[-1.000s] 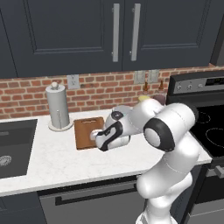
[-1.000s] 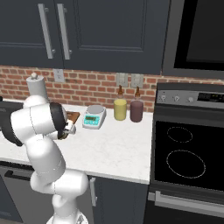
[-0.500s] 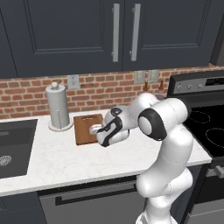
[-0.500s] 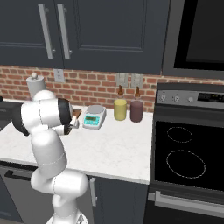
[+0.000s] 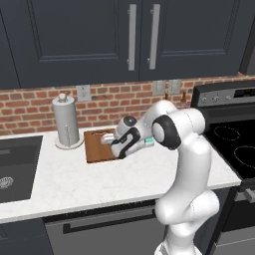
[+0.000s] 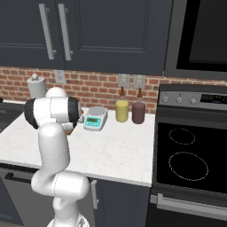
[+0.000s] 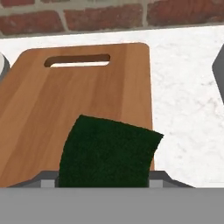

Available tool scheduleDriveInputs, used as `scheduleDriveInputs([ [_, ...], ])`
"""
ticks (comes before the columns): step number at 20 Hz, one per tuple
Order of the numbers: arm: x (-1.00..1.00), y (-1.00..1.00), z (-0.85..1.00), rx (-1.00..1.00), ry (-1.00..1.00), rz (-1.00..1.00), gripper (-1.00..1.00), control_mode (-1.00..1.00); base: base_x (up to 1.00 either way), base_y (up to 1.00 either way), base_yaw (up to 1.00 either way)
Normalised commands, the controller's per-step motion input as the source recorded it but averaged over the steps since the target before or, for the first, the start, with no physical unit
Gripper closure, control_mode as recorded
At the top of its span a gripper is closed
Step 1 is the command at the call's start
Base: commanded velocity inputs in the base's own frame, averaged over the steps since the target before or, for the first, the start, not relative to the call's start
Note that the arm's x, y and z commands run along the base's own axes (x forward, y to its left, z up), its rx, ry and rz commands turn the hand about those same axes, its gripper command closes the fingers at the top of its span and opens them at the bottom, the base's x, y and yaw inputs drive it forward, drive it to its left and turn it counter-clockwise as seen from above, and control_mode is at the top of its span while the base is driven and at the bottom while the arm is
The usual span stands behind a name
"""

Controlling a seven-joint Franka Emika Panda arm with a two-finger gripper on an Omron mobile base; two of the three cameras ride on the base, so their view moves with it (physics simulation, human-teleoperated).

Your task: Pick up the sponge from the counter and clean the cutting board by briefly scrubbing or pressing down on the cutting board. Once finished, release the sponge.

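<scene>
Standing at the far left of the counter (image 5: 74, 174), a paper towel roll (image 5: 66, 121) rises on its holder beside the brick wall. Just right of it lies the cutting board (image 5: 97, 145), its handle slot toward the wall in the hand view. The gripper (image 5: 110, 145) hangs over the board's right part, its fingers closed on the dark green sponge (image 7: 107, 153), which sits between them above the wood (image 7: 65, 100); whether the sponge touches the board I cannot tell. Further right along the wall, seen from the right base camera, stand a white-teal kitchen scale (image 6: 95, 119), a yellow jar (image 6: 122, 110) and a dark jar (image 6: 138, 112), then the stove (image 6: 186, 155).
</scene>
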Motion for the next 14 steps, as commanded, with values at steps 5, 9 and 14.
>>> scheduleDriveInputs([
  [5, 0.82, 0.00, 0.00, -0.02, 0.00, 0.00, 1.00, -1.00, 0.00, 0.00, 0.00],
  [9, 0.81, 0.00, 0.00, 0.00, 0.00, 0.00, 1.00, -1.00, 0.00, 0.00, 0.00],
  [14, 0.76, 0.00, 0.00, 0.00, 0.00, 0.00, 1.00, -1.00, 0.00, 0.00, 0.00],
])
